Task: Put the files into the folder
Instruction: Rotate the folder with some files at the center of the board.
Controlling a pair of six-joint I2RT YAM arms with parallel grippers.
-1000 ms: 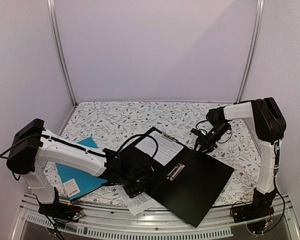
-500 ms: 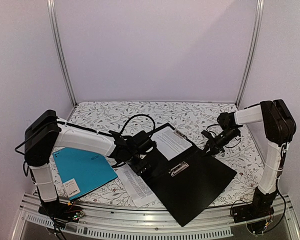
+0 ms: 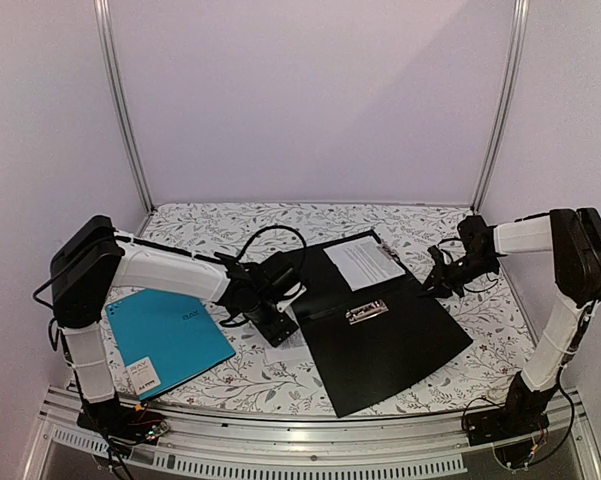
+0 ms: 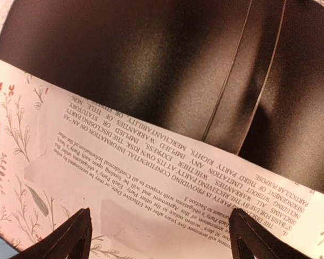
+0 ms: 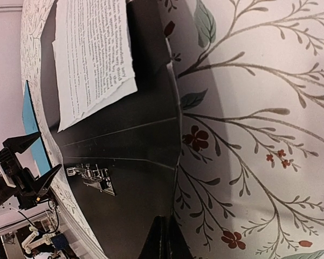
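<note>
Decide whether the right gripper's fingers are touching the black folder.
Touching. The right wrist view shows the shut fingers pinching the black folder's raised edge.

The cell is closed on three sides by plain matte walls: a back wall (image 3: 310, 100), a left wall (image 3: 40, 120) and a right wall (image 3: 580, 90). Two slim metal posts (image 3: 125, 110) stand in the rear corners. The counter (image 3: 230, 228) is covered by a white cloth (image 5: 259, 135) printed with grey leaves and small red blossoms. A ribbed aluminium rail (image 3: 310, 442) runs along its near edge. Lighting is soft and even, with a lilac tint.
</note>
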